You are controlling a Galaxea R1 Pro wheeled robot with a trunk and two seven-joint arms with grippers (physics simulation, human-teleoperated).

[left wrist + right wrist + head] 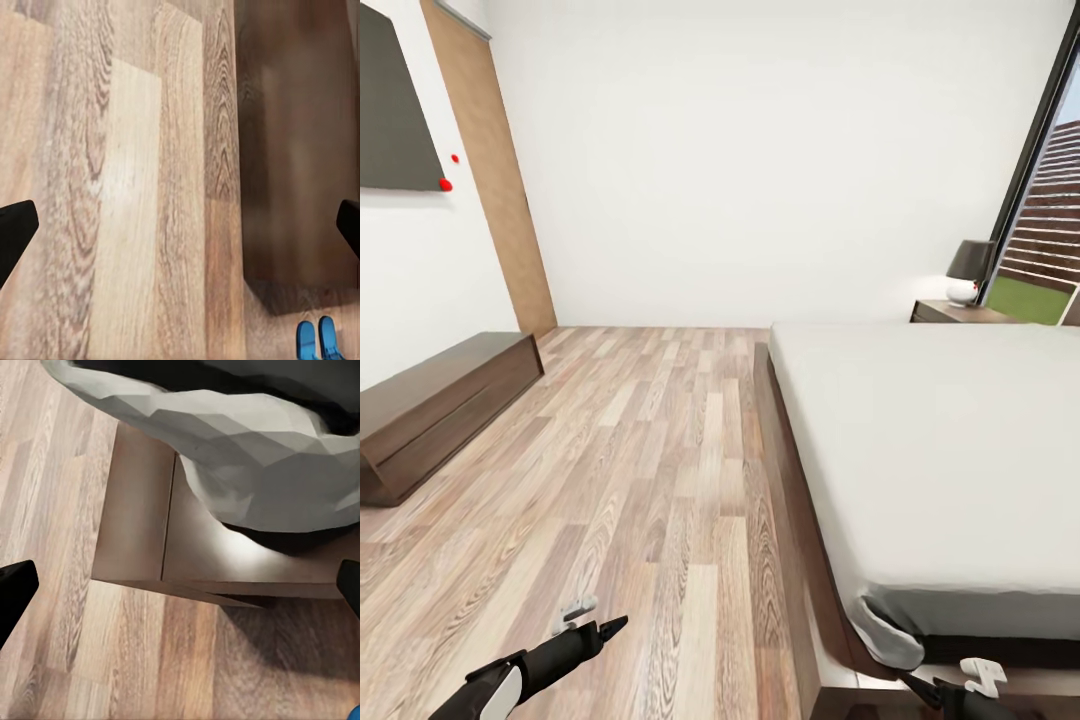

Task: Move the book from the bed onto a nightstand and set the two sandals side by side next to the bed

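The bed [940, 440], with its plain grey-white mattress and dark wood frame [790, 520], takes up the right of the head view. The book is out of view. A nightstand [952, 312] stands beyond the bed's far corner. Two blue sandals [316, 341] lie close side by side on the floor just past the corner of the bed frame [300, 150]. My left gripper [608, 629] hangs low over the floor; its fingers stand wide apart in the wrist view, open and empty [180, 225]. My right gripper [918, 689] is open over the bed's near corner [180, 585].
A long low dark cabinet [440, 410] runs along the left wall under a dark wall screen [395, 110]. A lamp [968, 270] sits on the nightstand. Wood floor [650, 450] stretches between cabinet and bed. The mattress corner [247, 450] overhangs the frame.
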